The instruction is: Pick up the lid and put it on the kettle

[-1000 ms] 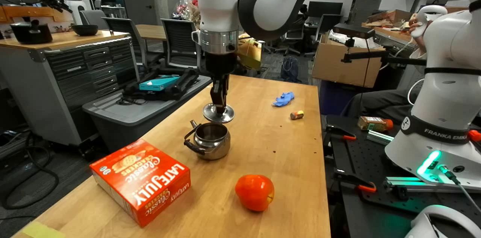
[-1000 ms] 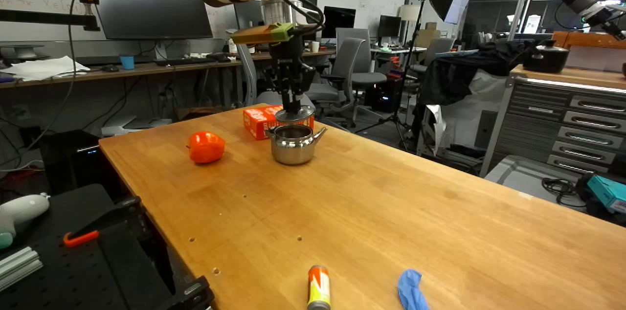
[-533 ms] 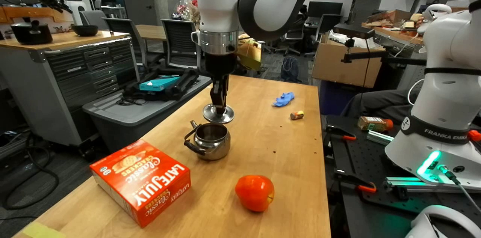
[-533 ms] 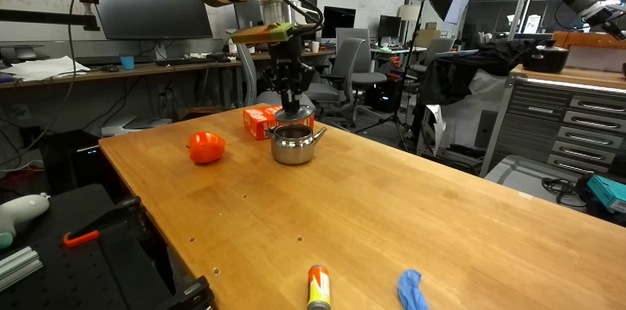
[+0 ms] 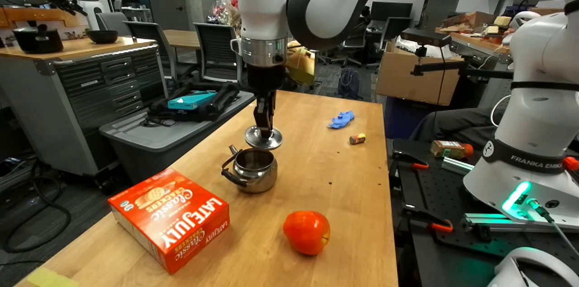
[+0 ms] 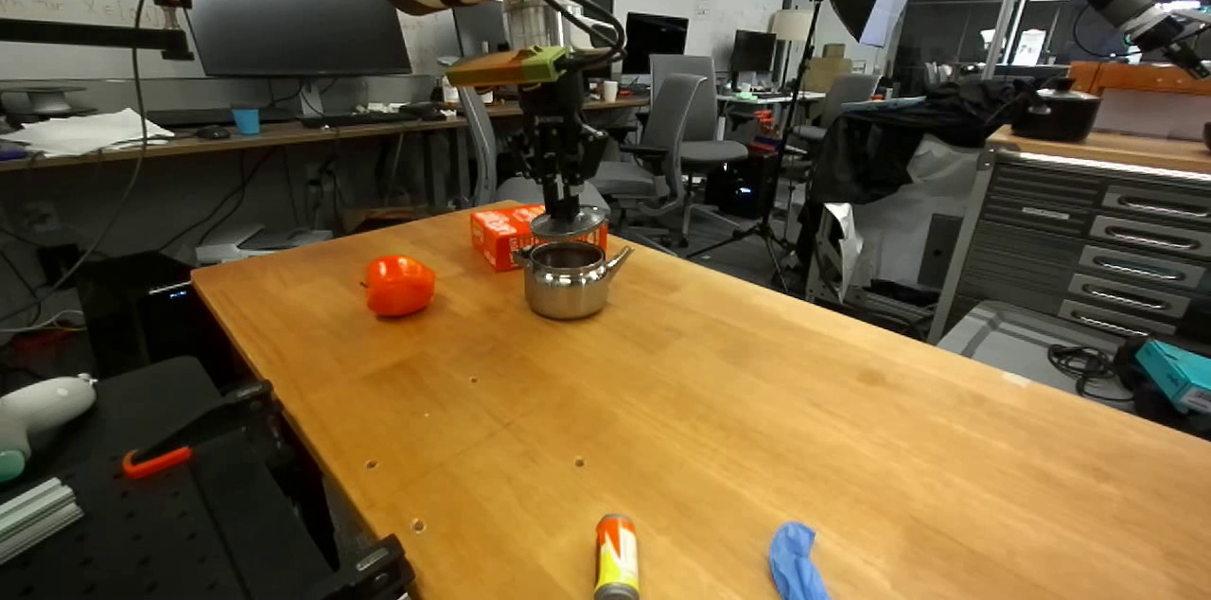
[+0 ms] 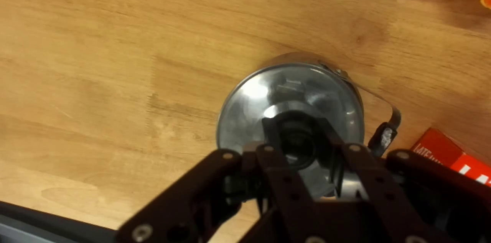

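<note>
Nearest in an exterior view: red LATEJULY cracker box (image 5: 169, 214), flat on the wooden surface (image 5: 353, 192), printed face up. Red-orange fruit (image 5: 306, 232) to its right, apart from it. Next out, steel kettle (image 5: 260, 177), upright, mouth open, handle with dark grip down on the cracker box side, spout on the side away from the fruit. The silvery lid (image 5: 263, 143), roughly level, hangs just above the kettle, apart from its rim; wrist view has it covering most of the kettle's top. The gripper (image 7: 297, 135): jaws narrow, pinching the lid at its centre, a finger to either side. Farther along: small cylinder (image 5: 357, 138), orange and yellow, on its side; crumpled blue glove (image 5: 341, 119) just beyond. Past the surface edge, grey storage bin (image 5: 131, 131) carrying a teal box (image 5: 192, 100). Behind that, drawer cabinet (image 5: 108, 81) with black pot (image 5: 38, 40) and dark bowl (image 5: 102, 36) on top. Office chairs (image 5: 217, 51) farther back.
</note>
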You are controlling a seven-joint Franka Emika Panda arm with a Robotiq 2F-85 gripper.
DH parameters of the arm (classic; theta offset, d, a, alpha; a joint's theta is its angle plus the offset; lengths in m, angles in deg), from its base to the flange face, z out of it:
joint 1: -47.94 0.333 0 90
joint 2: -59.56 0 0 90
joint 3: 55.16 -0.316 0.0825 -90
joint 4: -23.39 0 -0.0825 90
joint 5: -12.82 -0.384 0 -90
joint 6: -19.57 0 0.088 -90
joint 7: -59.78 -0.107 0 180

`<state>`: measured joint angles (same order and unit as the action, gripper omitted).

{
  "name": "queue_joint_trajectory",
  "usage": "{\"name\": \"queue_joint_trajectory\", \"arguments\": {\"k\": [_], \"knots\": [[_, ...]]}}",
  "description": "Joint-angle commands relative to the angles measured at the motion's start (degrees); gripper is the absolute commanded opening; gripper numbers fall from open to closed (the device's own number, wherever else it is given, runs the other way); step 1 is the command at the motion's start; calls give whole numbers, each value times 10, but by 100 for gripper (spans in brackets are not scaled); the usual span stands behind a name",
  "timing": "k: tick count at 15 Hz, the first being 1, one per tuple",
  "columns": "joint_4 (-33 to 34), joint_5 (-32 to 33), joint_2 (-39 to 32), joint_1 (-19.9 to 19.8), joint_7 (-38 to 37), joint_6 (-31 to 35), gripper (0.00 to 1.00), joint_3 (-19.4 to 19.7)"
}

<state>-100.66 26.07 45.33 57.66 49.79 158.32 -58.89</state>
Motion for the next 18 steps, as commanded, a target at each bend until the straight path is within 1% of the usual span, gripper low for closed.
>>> {"name": "queue_joint_trajectory", "arguments": {"k": [1, 5, 12, 18], "knots": [[2, -2, -1, -2, 4, 1, 8, -1], [18, -9, -14, -6, 22, 2, 8, -3], [56, -2, -51, -2, 28, -15, 8, -1], [91, 0, -87, 3, 56, -26, 8, -3]]}}
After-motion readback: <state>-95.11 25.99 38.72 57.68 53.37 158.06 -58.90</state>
